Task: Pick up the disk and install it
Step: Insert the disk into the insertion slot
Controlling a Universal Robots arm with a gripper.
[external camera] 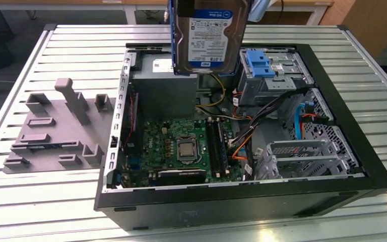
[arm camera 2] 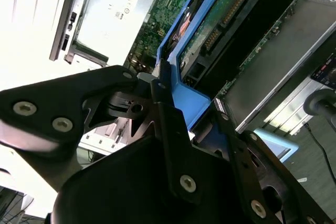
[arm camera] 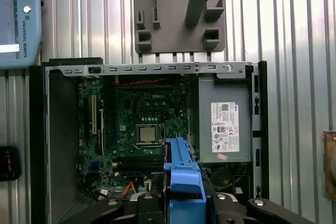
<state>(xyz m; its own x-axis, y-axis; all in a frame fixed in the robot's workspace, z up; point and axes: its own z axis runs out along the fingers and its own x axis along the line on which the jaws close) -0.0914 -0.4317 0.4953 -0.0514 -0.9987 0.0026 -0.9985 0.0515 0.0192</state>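
Overhead, fingers (arm camera 2: 170, 140) clamp the disk (external camera: 210, 38) upright above the computer case (external camera: 247, 206).

A slatted metal table (external camera: 42, 212) (arm camera: 294, 24) carries everything. A black computer case (external camera: 247, 204) (arm camera: 38, 145) lies on its side on the slats with its open side up, taking up the middle of the table. A grey moulded block (external camera: 52, 131) (arm camera: 178, 19) sits flat just beside it, on the exterior view's left. In the first wrist view a pale control pad with a red button (arm camera: 18, 19) lies near one corner of the case, and a small black object (arm camera: 8, 163) rests beside the case wall.
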